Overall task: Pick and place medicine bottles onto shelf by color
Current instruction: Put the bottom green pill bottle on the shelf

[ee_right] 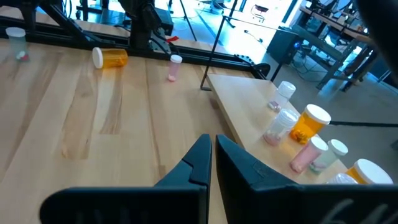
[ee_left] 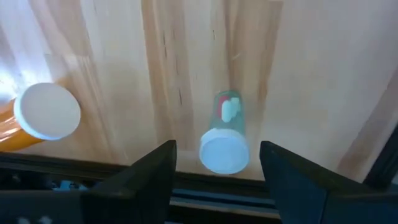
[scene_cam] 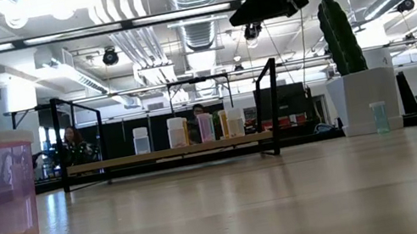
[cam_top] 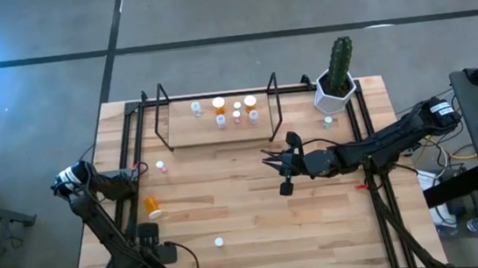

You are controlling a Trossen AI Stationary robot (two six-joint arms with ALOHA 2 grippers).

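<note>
Shelf [cam_top: 221, 129]: a low, pale wooden board inside a thin black wire frame, at the far middle of the counter [cam_top: 247, 212].
Bottles on the shelf [cam_top: 235, 110]: small cylinders with white caps, orange, clear and pinkish bodies, standing upright in a loose cluster.
Orange bottle [cam_top: 153, 207]: lay on its side near the counter's left edge, white cap showing; also seen in the left wrist view [ee_left: 28, 118].
Pink bottle [cam_top: 161, 166]: upright, translucent, left of the shelf and apart from it.
Clear bottle [cam_top: 219, 240]: upright near the front of the counter, a few pale pills at its base; in the left wrist view [ee_left: 225, 134] it lay ahead of the gap between the dark fingers.
Greenish bottle [cam_top: 328, 121]: upright just beside the cactus pot [cam_top: 335, 89], a white hexagonal planter.
Right end effector [cam_top: 283, 170]: hovered above the counter in front of the shelf, fingers closed together, holding nothing.
Left end effector [cam_top: 150, 239]: at the front left of the counter, fingers half open, empty.
Counter: light, smooth planks with visible grain.
</note>
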